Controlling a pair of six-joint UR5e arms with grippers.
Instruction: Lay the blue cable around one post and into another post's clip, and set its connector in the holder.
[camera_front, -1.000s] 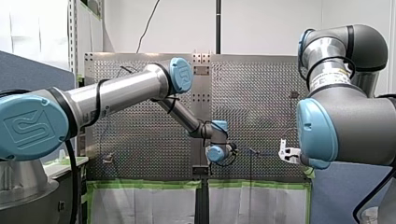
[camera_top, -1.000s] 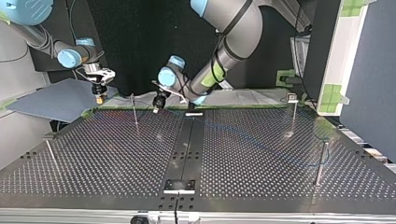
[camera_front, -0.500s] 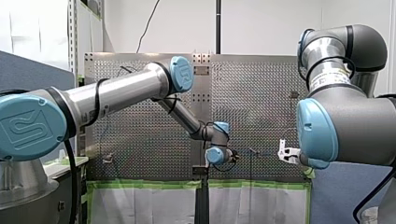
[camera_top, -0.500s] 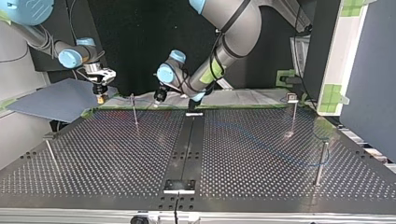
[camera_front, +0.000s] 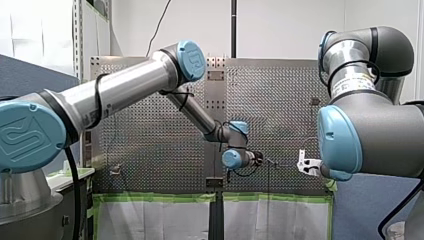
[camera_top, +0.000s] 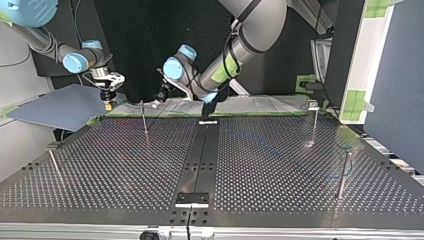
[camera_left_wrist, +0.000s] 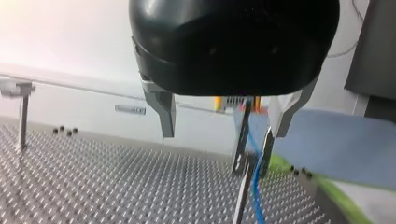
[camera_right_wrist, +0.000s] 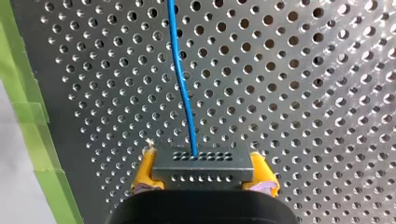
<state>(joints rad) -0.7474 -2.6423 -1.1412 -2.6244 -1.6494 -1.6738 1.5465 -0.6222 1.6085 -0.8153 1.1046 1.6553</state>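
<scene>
While my right gripper (camera_top: 106, 104) hangs over the table's far edge at the top view's left, its yellow pads (camera_right_wrist: 144, 173) are clamped on the dark connector (camera_right_wrist: 202, 169). The blue cable (camera_right_wrist: 183, 93) runs straight out of that block over the perforated table (camera_top: 125, 165). Next along, a thin post (camera_top: 144, 122) stands near the far edge. Just right of it comes my left gripper (camera_top: 158, 100), metal fingers (camera_left_wrist: 166, 116) spread wide. Through its wrist camera the post rises between them, nearer one finger, with the blue cable right beside it; touching or not, I cannot tell. Further right, a clip-topped post (camera_top: 313, 117) stands well apart, and a plain post (camera_top: 342, 175) stands nearer the camera.
</scene>
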